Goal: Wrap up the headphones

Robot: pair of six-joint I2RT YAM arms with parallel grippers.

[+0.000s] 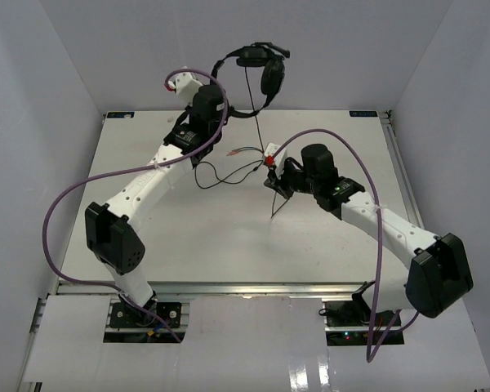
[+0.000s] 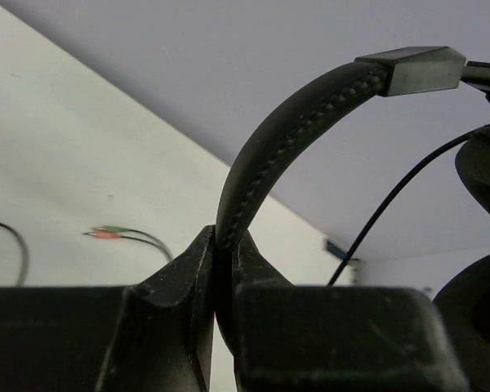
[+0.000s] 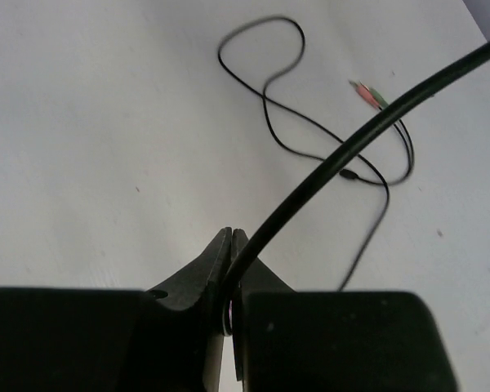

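The black headphones (image 1: pixel 265 69) hang in the air at the back of the table. My left gripper (image 1: pixel 225 109) is shut on their thin headband (image 2: pixel 286 139), and the jaws pinch it in the left wrist view (image 2: pixel 222 245). An ear cup (image 2: pixel 483 175) shows at the right edge of that view. The thin dark cord (image 1: pixel 256 110) drops from the headset to my right gripper (image 1: pixel 271 165), which is shut on it (image 3: pixel 233 273). The rest of the cord (image 3: pixel 269 90) lies in loose loops on the table (image 1: pixel 220 175). Its pink and green plugs (image 3: pixel 367 94) lie there too (image 2: pixel 106 233).
The white table (image 1: pixel 229 245) is walled by pale panels on the left, right and back. Thick purple arm cables (image 1: pixel 65 212) arc over the left side and over the right arm (image 1: pixel 380 237). A cord loop hangs below my right gripper.
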